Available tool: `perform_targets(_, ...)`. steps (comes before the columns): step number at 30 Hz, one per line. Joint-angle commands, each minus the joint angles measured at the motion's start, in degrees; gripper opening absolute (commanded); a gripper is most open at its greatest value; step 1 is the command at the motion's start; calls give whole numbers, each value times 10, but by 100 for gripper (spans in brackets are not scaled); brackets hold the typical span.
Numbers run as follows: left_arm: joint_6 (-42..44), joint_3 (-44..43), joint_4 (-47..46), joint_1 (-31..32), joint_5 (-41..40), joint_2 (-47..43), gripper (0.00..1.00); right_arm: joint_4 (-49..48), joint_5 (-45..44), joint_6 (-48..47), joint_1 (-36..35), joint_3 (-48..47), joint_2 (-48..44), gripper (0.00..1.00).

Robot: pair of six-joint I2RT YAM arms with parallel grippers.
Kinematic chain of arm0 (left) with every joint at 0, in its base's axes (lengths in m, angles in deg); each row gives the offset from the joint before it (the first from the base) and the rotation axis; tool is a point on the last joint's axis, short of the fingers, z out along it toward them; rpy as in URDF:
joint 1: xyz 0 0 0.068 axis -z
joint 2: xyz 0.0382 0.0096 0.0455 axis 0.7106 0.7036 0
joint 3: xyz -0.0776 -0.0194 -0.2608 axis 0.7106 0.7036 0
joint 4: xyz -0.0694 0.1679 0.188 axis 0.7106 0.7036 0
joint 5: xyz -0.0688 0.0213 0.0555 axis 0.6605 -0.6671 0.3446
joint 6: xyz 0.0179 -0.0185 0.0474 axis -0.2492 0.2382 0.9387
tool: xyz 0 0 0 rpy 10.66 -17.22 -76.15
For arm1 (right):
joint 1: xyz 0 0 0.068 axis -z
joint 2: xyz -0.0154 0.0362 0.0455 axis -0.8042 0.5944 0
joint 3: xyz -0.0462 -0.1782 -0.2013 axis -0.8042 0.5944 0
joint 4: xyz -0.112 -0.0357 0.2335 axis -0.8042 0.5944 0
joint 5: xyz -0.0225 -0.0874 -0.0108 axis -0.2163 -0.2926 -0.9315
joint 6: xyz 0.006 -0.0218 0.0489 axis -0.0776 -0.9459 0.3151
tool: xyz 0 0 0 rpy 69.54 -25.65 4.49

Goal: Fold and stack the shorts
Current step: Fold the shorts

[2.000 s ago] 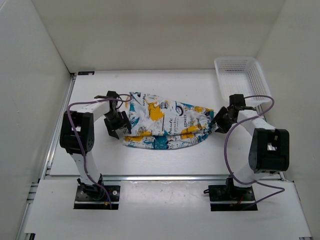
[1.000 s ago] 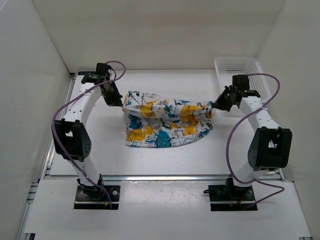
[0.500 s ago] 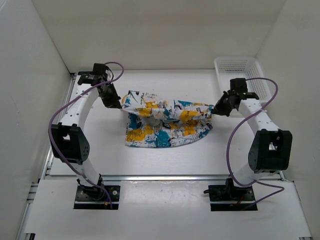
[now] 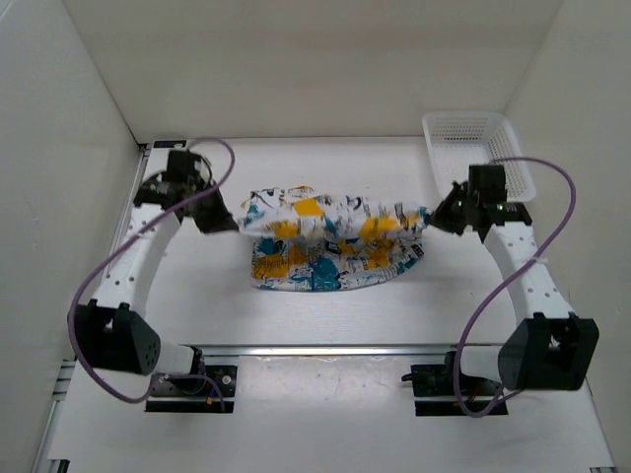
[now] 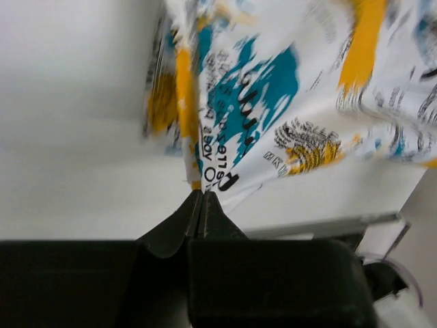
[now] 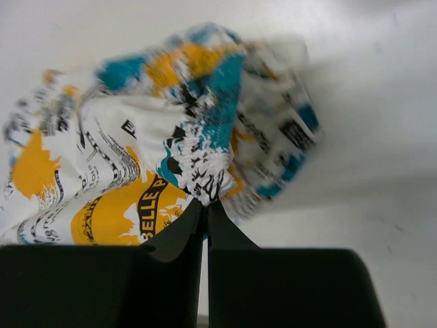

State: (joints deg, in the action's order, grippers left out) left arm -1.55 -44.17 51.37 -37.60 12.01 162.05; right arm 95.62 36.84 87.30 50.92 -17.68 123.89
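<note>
The shorts (image 4: 330,232), white with a teal, yellow and black print, hang stretched between both grippers above the table's middle, their lower part resting on the table. My left gripper (image 4: 235,223) is shut on the shorts' left end (image 5: 205,164). At the right end, my right gripper (image 4: 431,214) is shut on the gathered waistband (image 6: 205,179). In each wrist view the fabric comes out right at the closed fingertips.
A white plastic mesh basket (image 4: 477,148) stands at the back right corner, just behind the right arm. White walls close in the table on the left, back and right. A metal rail runs along the table's near edge (image 4: 325,349).
Both grippers have risen and moved apart with the shorts' ends, pulling the upper fabric taut. The arms now reach further up and outward than a second ago.
</note>
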Motion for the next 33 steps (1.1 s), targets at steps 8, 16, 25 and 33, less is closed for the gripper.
perform_targets(8, -70, 317, -99, 68, 15, -72, 25, -39, -34, 8, 7, 206, 0, 17)
perform_targets(16, -45, 230, -44, 68, -45, -64, 67, -20, -53, -3, 26, 155, 18, 84)
perform_targets(25, -10, 49, -61, 53, -74, 92, 57, -70, 31, -44, 42, 105, 153, 80)
perform_targets(33, 22, -48, -61, 71, -74, 266, 39, -70, 18, -64, 42, 98, 175, 79)
